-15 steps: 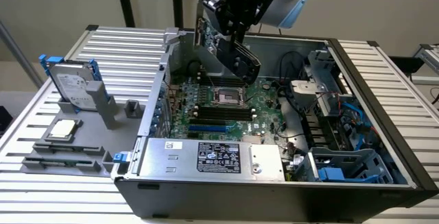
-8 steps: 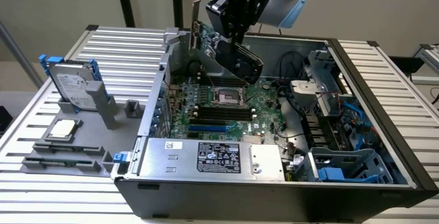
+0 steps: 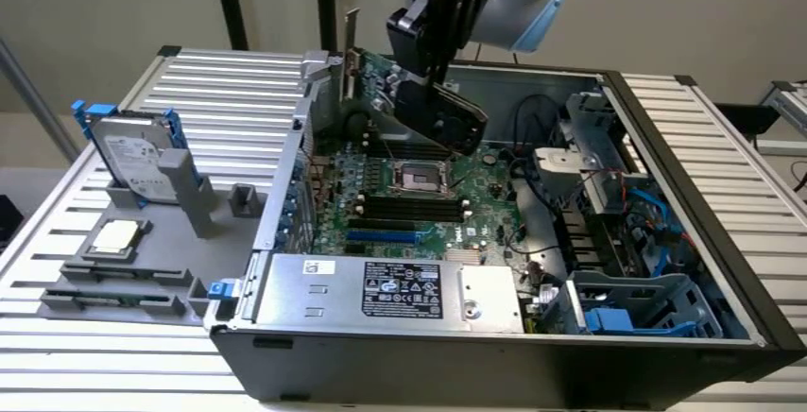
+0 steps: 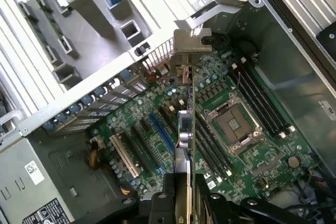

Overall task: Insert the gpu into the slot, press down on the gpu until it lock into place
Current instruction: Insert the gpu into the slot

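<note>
landmark: CPU socket point(image 3: 417, 178), square and silver, mid-board on the green motherboard point(image 3: 486, 199) inside the open case point(image 3: 505, 360).
gripper point(image 3: 426, 70): above the socket and slightly behind it in the exterior view; fingers clamped on the gpu, one on each face of the card.
gpu point(image 3: 444, 114): held in the air and tilted, with its black end lowest, just above the socket's far edge. It is clear of the motherboard and not seated.
gpu, wrist view point(image 4: 184, 129): seen edge-on, passing just beside the socket point(image 4: 233, 124). Its silver bracket point(image 4: 191, 43) is at the end away from the gripper point(image 4: 184, 200).
slot point(image 3: 382, 238): bright blue and bare, on the near side of the socket past the black memory strips point(image 3: 403, 207); well apart from the card.
slot, wrist view point(image 4: 161, 132): lies on the opposite side of the card from the socket.
power-supply box point(image 3: 378, 289): silver and labelled, nearer the camera than the socket, just past the slot.
hard drive point(image 3: 132, 157): upright in a grey holder on the slatted table point(image 3: 76, 336), well off to the exterior view's left of the socket, outside the case.
</note>
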Tool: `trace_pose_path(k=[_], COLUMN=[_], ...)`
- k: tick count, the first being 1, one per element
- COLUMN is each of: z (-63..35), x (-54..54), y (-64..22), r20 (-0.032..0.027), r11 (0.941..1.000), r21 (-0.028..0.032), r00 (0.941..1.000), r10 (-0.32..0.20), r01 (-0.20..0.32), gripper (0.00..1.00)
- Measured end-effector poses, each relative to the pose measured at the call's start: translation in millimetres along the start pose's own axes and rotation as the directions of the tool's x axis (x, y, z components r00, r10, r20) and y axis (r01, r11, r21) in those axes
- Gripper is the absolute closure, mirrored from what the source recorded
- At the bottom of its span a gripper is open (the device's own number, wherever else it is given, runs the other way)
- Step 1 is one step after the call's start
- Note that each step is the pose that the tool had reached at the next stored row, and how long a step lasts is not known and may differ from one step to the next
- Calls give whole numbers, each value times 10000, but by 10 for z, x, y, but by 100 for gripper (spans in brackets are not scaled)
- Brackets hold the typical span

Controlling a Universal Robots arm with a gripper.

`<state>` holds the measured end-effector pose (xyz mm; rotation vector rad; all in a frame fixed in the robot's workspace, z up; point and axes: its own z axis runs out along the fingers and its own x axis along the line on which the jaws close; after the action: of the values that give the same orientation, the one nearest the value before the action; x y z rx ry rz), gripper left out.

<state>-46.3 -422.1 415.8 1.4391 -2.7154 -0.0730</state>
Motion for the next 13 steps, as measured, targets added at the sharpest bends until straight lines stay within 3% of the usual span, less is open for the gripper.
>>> trace_pose_path(k=[4,7,13], z=[36,68,128], x=[-2,-3,-5], y=[-2,-5,-9], r20=[-45,-75,-139], r11=[9974,9920,9723], r21=[42,80,154], r00=[9974,9920,9724], r10=[-721,-1262,-2331], r01=[721,1262,2333], gripper=[73,73,73])
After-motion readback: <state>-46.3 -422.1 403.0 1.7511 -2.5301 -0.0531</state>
